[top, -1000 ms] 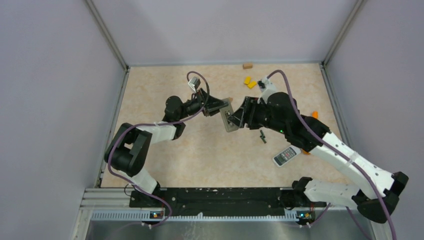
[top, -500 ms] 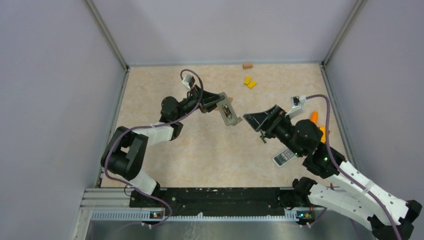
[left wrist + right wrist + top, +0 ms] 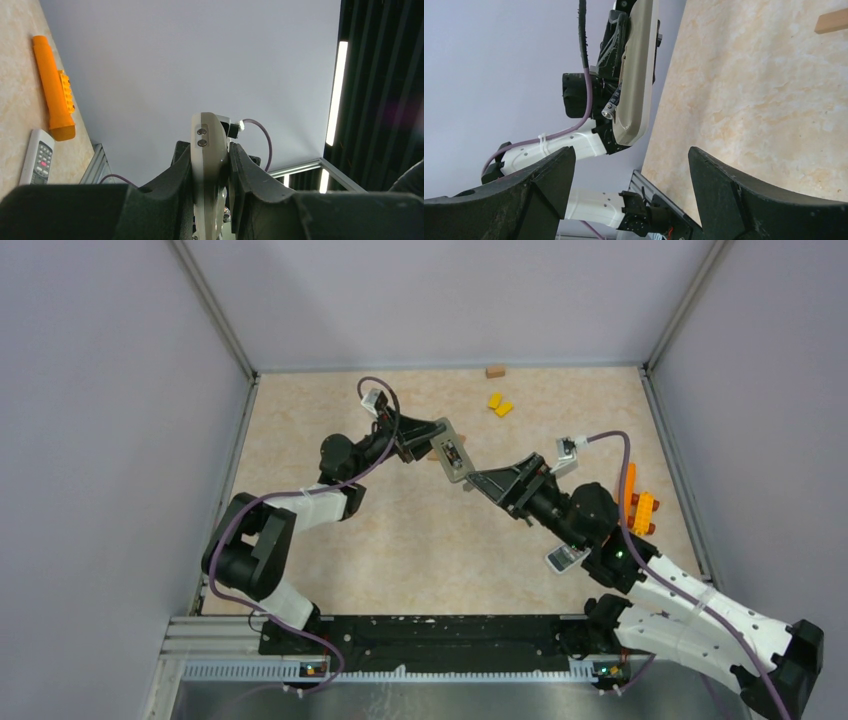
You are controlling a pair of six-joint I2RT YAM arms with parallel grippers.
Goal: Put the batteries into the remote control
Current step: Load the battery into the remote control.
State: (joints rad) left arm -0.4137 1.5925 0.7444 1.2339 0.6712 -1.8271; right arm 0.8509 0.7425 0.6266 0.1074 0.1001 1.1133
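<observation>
Moving back in with jaws now spread wide and empty, the right gripper (image 3: 631, 155) leaves 1 dark cylindrical battery (image 3: 611, 107) lodged in the grey plastic remote control (image 3: 636, 75), clamped aloft by the left gripper (image 3: 210, 162), so 1 cell looks loaded.

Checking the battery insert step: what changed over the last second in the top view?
The right gripper backed off the remote and then moved back in, and its fingers opened, holding nothing. The left gripper swung the remote slightly toward the far left. Unchanged: the left gripper's hold on the remote; the yellow blocks and the brown block have not moved.
</observation>
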